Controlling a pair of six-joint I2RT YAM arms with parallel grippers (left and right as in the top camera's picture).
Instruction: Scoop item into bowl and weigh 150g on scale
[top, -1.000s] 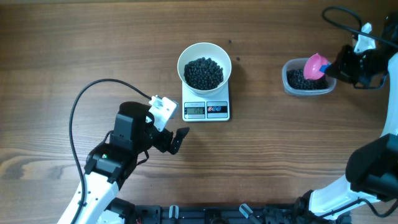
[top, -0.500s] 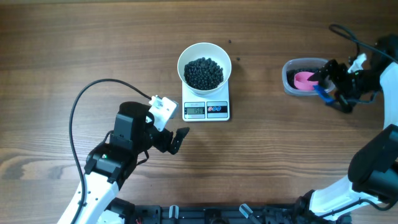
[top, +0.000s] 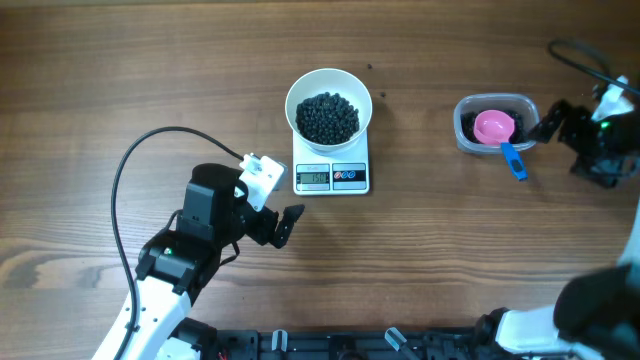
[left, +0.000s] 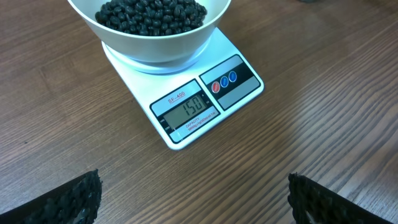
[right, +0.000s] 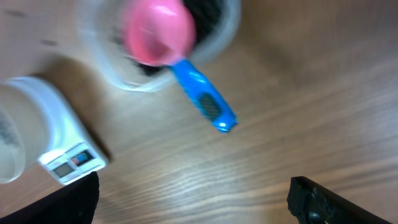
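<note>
Jaws of the left gripper (left: 199, 211) stand spread wide over the near part of the wooden table (top: 150, 60), grasping nothing and facing the scale (top: 331, 175) just beyond them. The scale's display, on its near edge, reads 150. On its platform behind the display sits the white bowl (top: 292, 100), holding a dark heap of the item (top: 328, 118). Well off to the right, about level with the bowl, a clear tub (top: 458, 125) holds more of the black pieces. The pink scoop (top: 494, 127) lies in it, its blue handle jutting out over the tub's near rim. Beside the tub, at the table's right edge, the right gripper (right: 199, 208) is spread wide too, empty and apart from the scoop.
</note>
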